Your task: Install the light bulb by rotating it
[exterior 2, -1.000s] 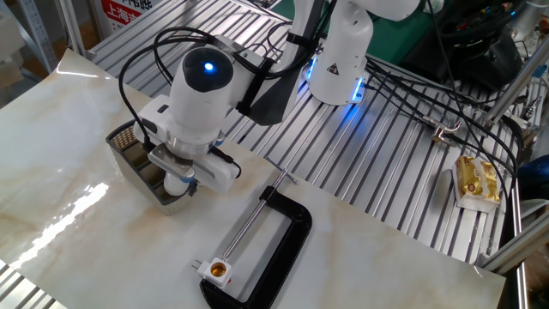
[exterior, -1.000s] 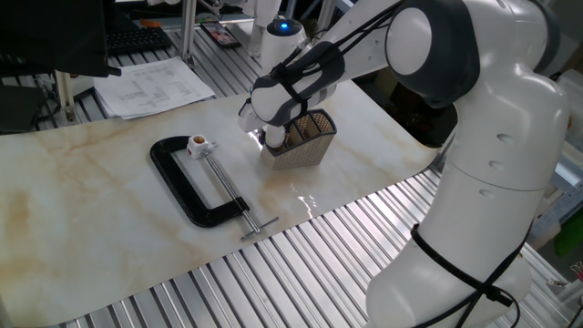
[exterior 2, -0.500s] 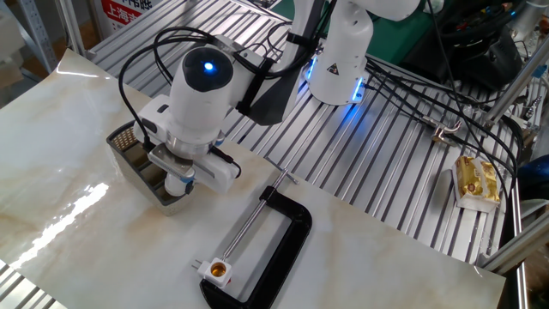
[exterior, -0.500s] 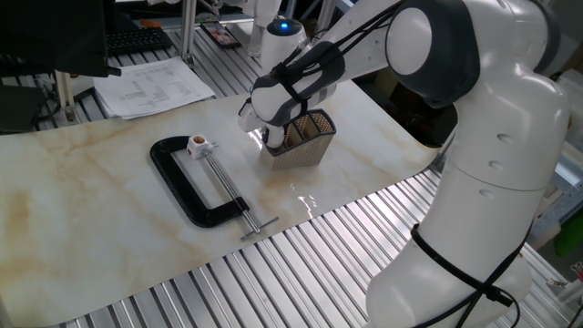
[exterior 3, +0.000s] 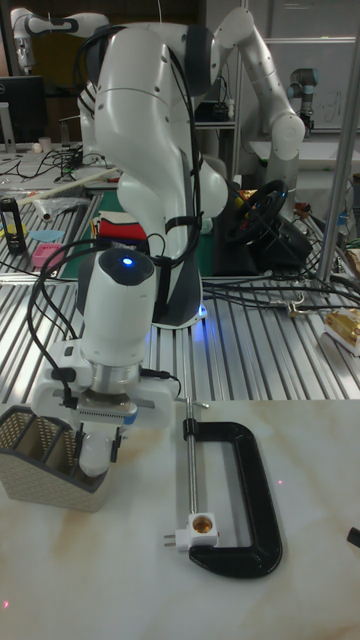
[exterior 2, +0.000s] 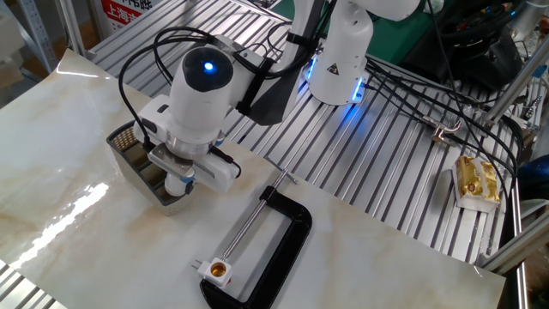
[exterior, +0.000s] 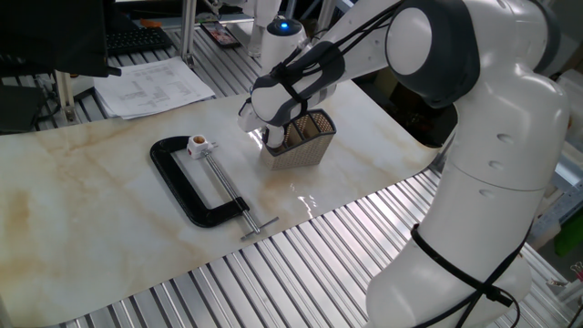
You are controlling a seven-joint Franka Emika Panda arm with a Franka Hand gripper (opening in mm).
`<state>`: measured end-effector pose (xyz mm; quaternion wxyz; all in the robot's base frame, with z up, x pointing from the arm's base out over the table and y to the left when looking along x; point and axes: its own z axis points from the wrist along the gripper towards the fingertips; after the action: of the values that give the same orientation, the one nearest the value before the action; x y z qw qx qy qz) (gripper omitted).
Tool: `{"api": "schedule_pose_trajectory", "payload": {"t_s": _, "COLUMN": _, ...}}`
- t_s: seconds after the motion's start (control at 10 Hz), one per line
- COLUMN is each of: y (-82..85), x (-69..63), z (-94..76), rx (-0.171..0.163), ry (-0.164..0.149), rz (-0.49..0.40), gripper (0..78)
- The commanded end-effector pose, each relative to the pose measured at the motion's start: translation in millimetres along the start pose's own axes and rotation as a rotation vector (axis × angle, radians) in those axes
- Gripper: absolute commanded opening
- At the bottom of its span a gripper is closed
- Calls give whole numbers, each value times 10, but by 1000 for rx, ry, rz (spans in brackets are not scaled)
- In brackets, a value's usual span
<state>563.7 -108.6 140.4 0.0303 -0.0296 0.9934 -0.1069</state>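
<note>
My gripper (exterior 2: 178,182) reaches down into the near end of a mesh basket (exterior 2: 130,153). The light bulb (exterior 2: 176,184), a small white frosted globe, sits right under the hand between the fingers, which look closed on it. It also shows as a white rounded shape, the bulb (exterior 3: 94,452), at the right end of the basket (exterior 3: 40,455), and as a white patch, the bulb (exterior: 273,138), in the left end of the basket (exterior: 303,139). The white socket with an orange centre (exterior 2: 217,271) is held in a black C-clamp (exterior 2: 280,250) on the marble top.
The socket (exterior: 197,144) and clamp (exterior: 187,179) lie left of the basket in one fixed view. Papers (exterior: 150,87) rest at the back left. Slatted metal surrounds the marble board (exterior 2: 77,223). Cables (exterior 2: 429,86) and a gold packet (exterior 2: 476,182) lie at the right.
</note>
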Motion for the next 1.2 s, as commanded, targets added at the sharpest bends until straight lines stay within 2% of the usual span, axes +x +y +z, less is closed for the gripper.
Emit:
{"api": "schedule_pose_trajectory", "payload": {"t_s": 0.1, "y": -64, "x": -126, "z": -367, "rx": 11, "ry": 34, "rz": 22, "gripper": 11}}
{"api": "schedule_pose_trajectory", "payload": {"t_s": 0.8, "y": -55, "x": -149, "z": -558, "rx": -3, "ry": 57, "rz": 42, "gripper": 11}}
{"api": "schedule_pose_trajectory", "payload": {"t_s": 1.0, "y": 226, "x": -251, "z": -758, "rx": -12, "ry": 82, "rz": 102, "gripper": 11}}
{"api": "schedule_pose_trajectory", "payload": {"t_s": 1.1, "y": 358, "x": -323, "z": -876, "rx": -45, "ry": 101, "rz": 133, "gripper": 11}}
{"api": "schedule_pose_trajectory", "payload": {"t_s": 1.2, "y": 467, "x": -407, "z": -988, "rx": -105, "ry": 118, "rz": 173, "gripper": 11}}
